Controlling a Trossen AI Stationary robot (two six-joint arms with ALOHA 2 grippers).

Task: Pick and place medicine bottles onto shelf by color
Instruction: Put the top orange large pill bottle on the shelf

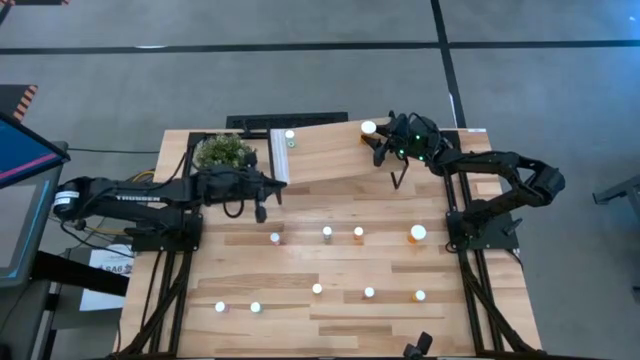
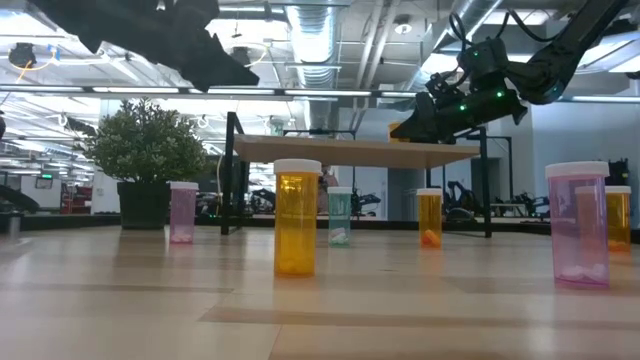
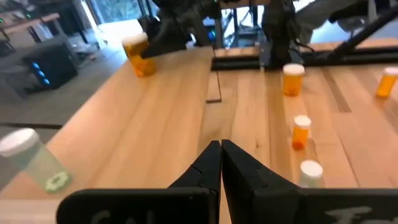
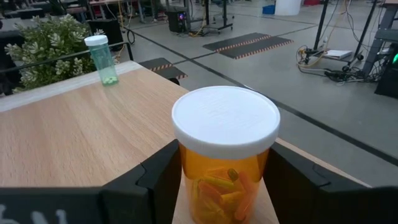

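Note:
The shelf (image 1: pixel 320 155) is a light-wood board at the table's far side. An orange bottle (image 1: pixel 369 127) with a white cap stands near its far right corner, between the fingers of my right gripper (image 1: pixel 385 142). A green bottle (image 1: pixel 290 135) stands upright on the shelf's far left part. Several more white-capped bottles stand on the tabletop, among them a larger orange one (image 1: pixel 418 233), a pink one (image 2: pixel 578 225) and a green one (image 2: pixel 340 215). My left gripper (image 1: pixel 268 190) is shut on nothing and hovers by the shelf's near left corner. My right gripper (image 4: pixel 224 171) pinches the orange bottle's body just under the white cap (image 4: pixel 225 118), one finger (image 4: pixel 155 180) on each side. It comes level from the table's right. The bottle is upright with its base on the shelf board (image 3: pixel 143 118).
A potted plant (image 1: pixel 222 150) stands at the shelf's left end, beside my left arm. Two loose rows of bottles run across the table's middle (image 1: pixel 327 232) and near part (image 1: pixel 317 289). Bare shelf board lies between the green and orange bottles.

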